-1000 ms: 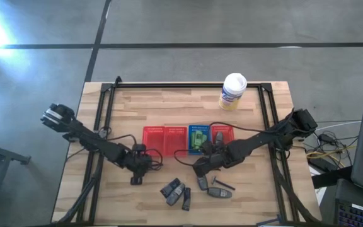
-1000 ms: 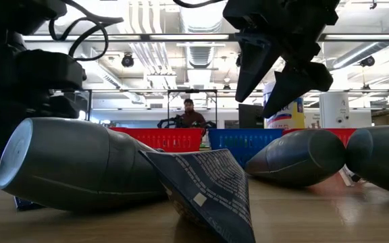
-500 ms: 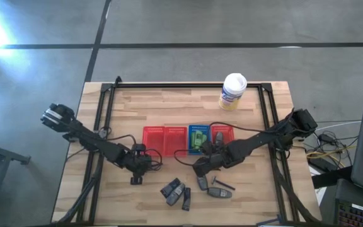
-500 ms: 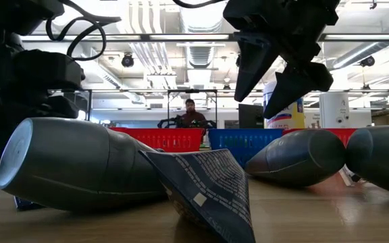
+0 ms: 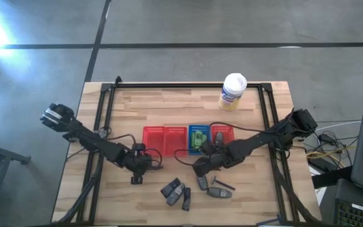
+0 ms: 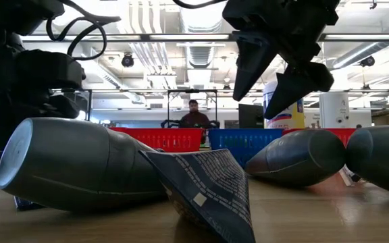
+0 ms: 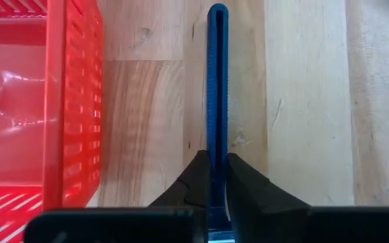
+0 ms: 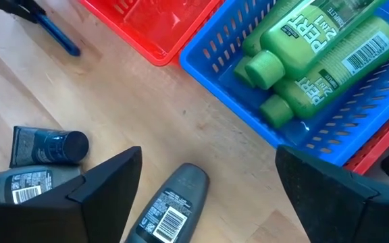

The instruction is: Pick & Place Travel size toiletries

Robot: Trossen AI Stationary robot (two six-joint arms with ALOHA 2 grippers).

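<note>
Overhead and wrist views of a wooden table (image 5: 244, 129) with two arms at work. The left gripper (image 7: 212, 177) lay low over the boards left of centre, just beside a red mesh basket (image 7: 59, 101), its two dark fingers (image 7: 193, 182) clamped together on a thin blue stick-like piece (image 7: 216, 81) that ran straight out between them, flat along the wood. The right gripper (image 8: 208, 182) hung above the table at centre, near side of the basket row, with its fingers (image 8: 107, 179) spread wide apart and nothing between them.

Beneath the right gripper a dark grey oval tube with a barcode label (image 8: 171, 206) lay on the wood; a second dark grey barcoded tube (image 8: 26, 185) and a small dark blue capped tube (image 8: 49, 147) lay to its left, touching one another. In the overhead view a further cluster of dark tubes (image 5: 176, 192) rested near the table's front edge, with a thin black stick-like piece (image 5: 222, 183) to their right.

Three bright green little bottles (image 8: 316, 61) lay side by side in the blue mesh basket (image 8: 231, 74), which stood in the middle of the row between red baskets. A large white tub with a yellow label (image 5: 232, 92) stood well apart at the far edge of the table. The low view showed a person (image 6: 195, 116) in the room beyond.
</note>
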